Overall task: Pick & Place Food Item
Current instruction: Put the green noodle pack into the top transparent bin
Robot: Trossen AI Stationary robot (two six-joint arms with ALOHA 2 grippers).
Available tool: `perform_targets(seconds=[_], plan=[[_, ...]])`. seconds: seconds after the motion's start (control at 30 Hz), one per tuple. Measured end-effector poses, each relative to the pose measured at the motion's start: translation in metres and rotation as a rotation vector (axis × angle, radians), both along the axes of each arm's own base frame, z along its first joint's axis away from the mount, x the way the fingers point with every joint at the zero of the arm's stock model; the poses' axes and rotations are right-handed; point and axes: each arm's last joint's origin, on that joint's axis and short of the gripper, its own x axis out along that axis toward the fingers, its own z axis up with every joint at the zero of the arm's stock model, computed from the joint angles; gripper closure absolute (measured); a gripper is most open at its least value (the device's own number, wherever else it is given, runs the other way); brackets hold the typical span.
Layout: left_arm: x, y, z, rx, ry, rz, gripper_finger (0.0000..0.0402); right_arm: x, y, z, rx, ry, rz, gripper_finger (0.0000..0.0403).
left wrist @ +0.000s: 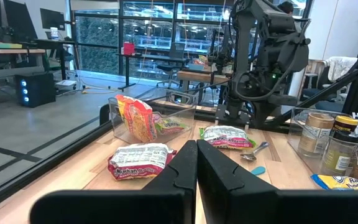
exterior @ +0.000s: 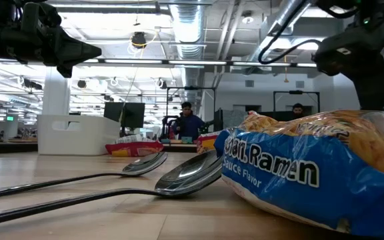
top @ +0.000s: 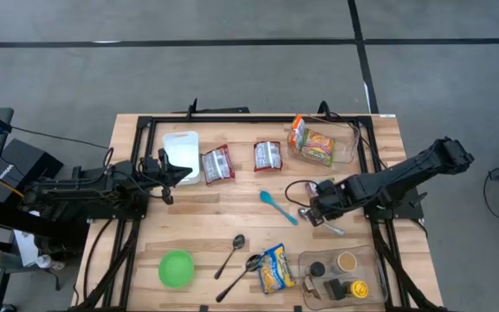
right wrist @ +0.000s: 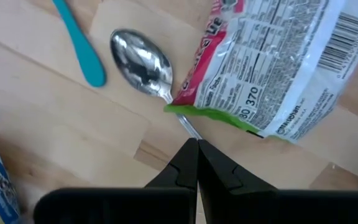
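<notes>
A red, white and green food packet [right wrist: 272, 62] lies flat on the wooden table, partly over a metal spoon [right wrist: 140, 62], with a teal spoon [right wrist: 79, 46] beside it. My right gripper [right wrist: 196, 146] points down over them, shut, its tips above the spoon's handle; in the high view it [top: 312, 215] stands right of the teal spoon [top: 277, 206]. Two red-and-white packets [top: 217, 163] [top: 268, 155] lie farther back. An orange packet [top: 314, 143] sits in a clear bin. My left gripper [top: 173, 171] waits shut and level at the table's left. My right gripper's shut fingertips stand over the metal spoon's handle [right wrist: 188, 127], next to the packet's green edge [right wrist: 210, 113], coming from above. They touch neither the handle nor the table.
A blue-and-yellow ramen packet [top: 275, 266], two metal spoons [top: 232, 253] and a green bowl [top: 177, 268] lie near the front edge. A clear tray with jars [top: 345, 273] stands at the front right, a white container [top: 180, 154] at the back left.
</notes>
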Motion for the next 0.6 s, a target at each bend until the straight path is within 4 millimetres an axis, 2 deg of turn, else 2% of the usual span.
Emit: perform_targets(seconds=[0.23, 0.43, 0.6], plan=[[0.000, 0.000, 0.000, 0.000, 0.000, -0.001, 0.0399, 0.002, -0.004, 0.000, -0.006, -0.007, -0.030, 0.0384], [0.000, 0.000, 0.000, 0.000, 0.000, 0.000, 0.0399, 0.003, -0.005, -0.001, -0.030, -0.009, -0.035, 0.0326], [0.000, 0.000, 0.000, 0.000, 0.000, 0.000, 0.0399, 0.009, -0.003, -0.014, -0.031, 0.051, -0.105, 0.0285]])
